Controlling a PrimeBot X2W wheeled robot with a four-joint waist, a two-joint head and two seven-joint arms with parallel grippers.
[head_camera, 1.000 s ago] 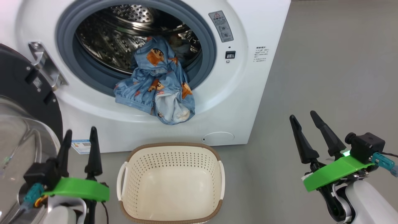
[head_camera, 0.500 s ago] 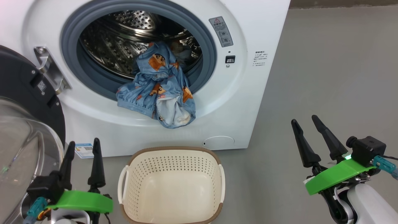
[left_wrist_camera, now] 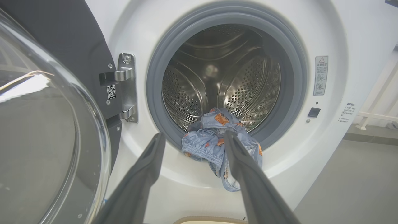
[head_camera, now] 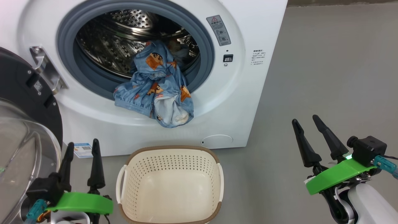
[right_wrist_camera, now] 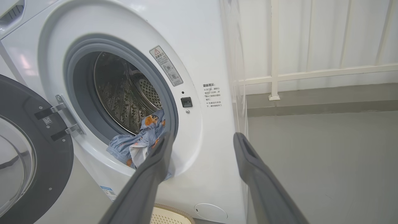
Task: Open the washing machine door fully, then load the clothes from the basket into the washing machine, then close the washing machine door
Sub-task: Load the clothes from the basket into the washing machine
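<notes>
On the grey floor (head_camera: 326, 62), the basket (head_camera: 169, 163) stands before the washing machine (head_camera: 242, 93); my left claw (head_camera: 83, 142) and right claw (head_camera: 304, 119) gape, empty.

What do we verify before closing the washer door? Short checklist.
1. Basket emptied: ok.
2. Blue garment fully inside the drum: not ok, it hangs out over the grey gasket onto the white front.
3. Washing machine door swung open to the left: ok.
4. Left jaws and right jaws open, holding nothing: ok.
5. Other clothes deeper in the drum behind the garment: cannot tell.
</notes>
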